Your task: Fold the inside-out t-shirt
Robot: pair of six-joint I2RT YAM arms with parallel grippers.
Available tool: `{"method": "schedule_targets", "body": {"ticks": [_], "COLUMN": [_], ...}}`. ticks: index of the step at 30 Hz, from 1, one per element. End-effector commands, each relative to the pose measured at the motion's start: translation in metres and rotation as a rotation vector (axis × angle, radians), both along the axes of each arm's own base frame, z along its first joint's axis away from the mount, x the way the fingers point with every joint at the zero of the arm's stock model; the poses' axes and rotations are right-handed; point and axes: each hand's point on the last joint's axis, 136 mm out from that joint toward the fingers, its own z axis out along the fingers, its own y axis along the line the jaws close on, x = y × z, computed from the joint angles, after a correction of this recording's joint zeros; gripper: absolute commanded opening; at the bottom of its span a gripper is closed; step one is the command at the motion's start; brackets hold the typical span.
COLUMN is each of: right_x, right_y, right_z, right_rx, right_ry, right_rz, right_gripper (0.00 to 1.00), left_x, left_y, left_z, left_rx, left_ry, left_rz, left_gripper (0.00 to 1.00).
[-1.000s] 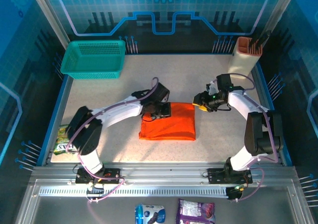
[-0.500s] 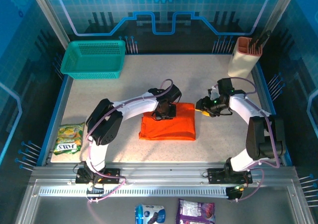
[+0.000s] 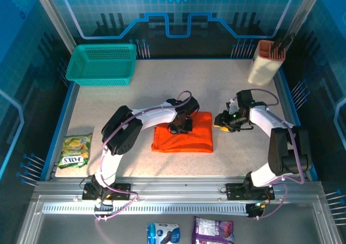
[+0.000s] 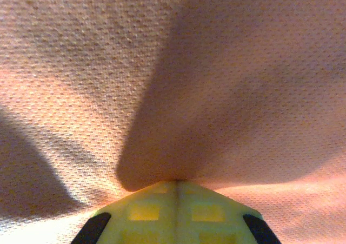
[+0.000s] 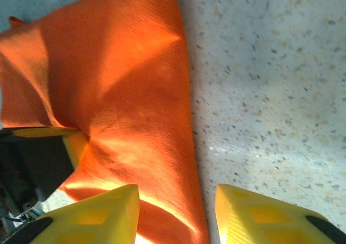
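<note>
From above I have the inside-out t-shirt (image 3: 184, 138) lying as a flat orange-red rectangle near the middle of the speckled table (image 3: 108, 109). It is well apart from the teal mesh basket (image 3: 102, 64) at the far left corner. My left gripper (image 3: 181, 126) sits on about the middle of the shirt. On its wrist camera the yellow fingers (image 4: 146, 211) are together, and the cloth puckers in a ridge running up from their tips, so I read it as pinched on the fabric. My right gripper (image 3: 220, 122) is just beside the shirt's far right corner. Its wrist camera shows the jaws apart, with the shirt's right-hand edge running down between them. One finger (image 5: 102, 211) is over cloth, the other over bare table. I cannot tell whether either finger touches the fabric.
</note>
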Motion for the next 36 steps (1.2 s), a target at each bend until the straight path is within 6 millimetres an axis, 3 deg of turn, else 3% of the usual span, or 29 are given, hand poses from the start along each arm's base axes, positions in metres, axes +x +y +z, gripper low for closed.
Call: {"method": "schedule_targets", "body": {"ticks": [1, 4, 13, 21, 36], "right_x": [-0.011, -0.019, -0.013, -0.016, -0.011], "right_y": [-0.003, 0.003, 0.033, 0.026, 0.036], "right_z": [-0.009, -0.024, -0.038, -0.043, -0.036], "right_rx": [-0.062, -0.065, -0.012, -0.066, -0.012], "right_ry": [0.007, 0.016, -0.002, 0.026, 0.033], "right_rz": [0.070, 0.137, 0.241, 0.219, 0.209], "right_gripper": [0.38, 0.35, 0.30, 0.28, 0.17], "left_x": [-0.018, -0.021, -0.023, -0.022, -0.020], "left_y": [0.015, 0.017, 0.016, 0.014, 0.014], "left_z": [-0.034, -0.035, -0.034, -0.032, -0.024], "left_rx": [0.080, 0.074, 0.063, 0.052, 0.037], "left_ry": [0.078, 0.083, 0.083, 0.078, 0.060], "left_rz": [-0.016, -0.014, -0.015, -0.012, -0.009], "left_gripper": [0.01, 0.01, 0.01, 0.01, 0.01]}}
